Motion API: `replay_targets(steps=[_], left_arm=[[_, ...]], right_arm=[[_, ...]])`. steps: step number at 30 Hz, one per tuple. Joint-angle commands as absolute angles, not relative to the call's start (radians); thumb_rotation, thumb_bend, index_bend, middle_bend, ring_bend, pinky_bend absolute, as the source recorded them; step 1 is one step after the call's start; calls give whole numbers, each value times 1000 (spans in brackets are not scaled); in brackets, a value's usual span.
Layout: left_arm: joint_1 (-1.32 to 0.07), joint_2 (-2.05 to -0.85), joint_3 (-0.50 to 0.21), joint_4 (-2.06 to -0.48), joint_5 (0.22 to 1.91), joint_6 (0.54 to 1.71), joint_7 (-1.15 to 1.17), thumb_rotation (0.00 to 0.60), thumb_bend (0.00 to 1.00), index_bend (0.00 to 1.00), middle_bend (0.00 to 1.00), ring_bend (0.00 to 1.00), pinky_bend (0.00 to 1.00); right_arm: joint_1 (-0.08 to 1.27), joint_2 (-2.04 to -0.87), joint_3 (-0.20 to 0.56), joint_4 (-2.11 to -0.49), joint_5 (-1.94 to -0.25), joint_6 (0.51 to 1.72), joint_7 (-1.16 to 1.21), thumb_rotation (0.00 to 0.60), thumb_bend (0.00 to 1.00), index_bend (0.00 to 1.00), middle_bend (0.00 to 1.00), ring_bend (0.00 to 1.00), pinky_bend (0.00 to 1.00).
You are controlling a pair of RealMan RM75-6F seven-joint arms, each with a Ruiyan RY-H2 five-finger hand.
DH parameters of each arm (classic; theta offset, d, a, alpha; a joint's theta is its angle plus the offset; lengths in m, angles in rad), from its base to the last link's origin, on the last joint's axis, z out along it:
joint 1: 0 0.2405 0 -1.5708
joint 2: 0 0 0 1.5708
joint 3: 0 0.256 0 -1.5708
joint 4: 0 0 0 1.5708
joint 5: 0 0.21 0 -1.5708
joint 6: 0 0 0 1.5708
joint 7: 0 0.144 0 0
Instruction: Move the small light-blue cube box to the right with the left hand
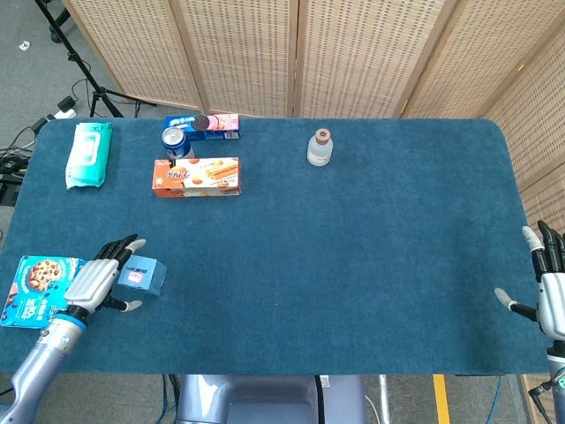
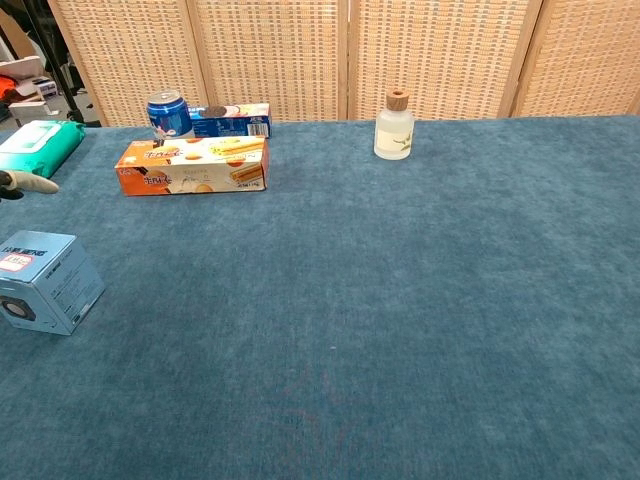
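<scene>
The small light-blue cube box (image 1: 145, 274) rests on the blue table near its front left corner; the chest view shows the box (image 2: 47, 281) at the far left. My left hand (image 1: 95, 280) is just left of the box, fingers spread, apart from it and holding nothing. In the chest view only a fingertip (image 2: 30, 183) of that hand shows at the left edge. My right hand (image 1: 549, 287) hovers at the table's right edge with fingers extended and nothing in it.
A blue cookie box (image 1: 40, 291) lies left of my left hand. At the back left are an orange biscuit box (image 1: 196, 177), a blue can (image 1: 177, 141), an Oreo pack (image 1: 205, 124) and a teal wipes pack (image 1: 89, 155). A small bottle (image 1: 321, 147) stands at back centre.
</scene>
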State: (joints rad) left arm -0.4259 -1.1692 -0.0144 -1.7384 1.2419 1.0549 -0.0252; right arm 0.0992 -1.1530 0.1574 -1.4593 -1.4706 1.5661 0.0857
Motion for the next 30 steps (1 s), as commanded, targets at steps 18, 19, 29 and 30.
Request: replay_targets(steps=[18, 19, 29, 30], left_arm=[[-420, -1315, -58, -1517, 1272, 1073, -78, 600, 141, 550, 427, 356, 376], [-419, -1312, -59, -1520, 1272, 1072, -81, 600, 145, 562, 434, 363, 377], [-449, -1094, -62, -1669, 1332, 943, -333, 600, 176, 587, 451, 378, 376], [-470, -1055, -59, -1681, 1349, 890, -389, 600, 183, 587, 451, 378, 376]], right_arm=[[103, -1154, 159, -1456, -1462, 1553, 86, 600, 0, 0, 0, 0, 0], [103, -1155, 159, -1456, -1462, 1553, 86, 600, 0, 0, 0, 0, 0], [103, -1154, 159, -1456, -1462, 1552, 90, 600, 0, 0, 0, 0, 0], [104, -1154, 159, -1457, -1463, 1552, 90, 600, 0, 0, 0, 0, 0]])
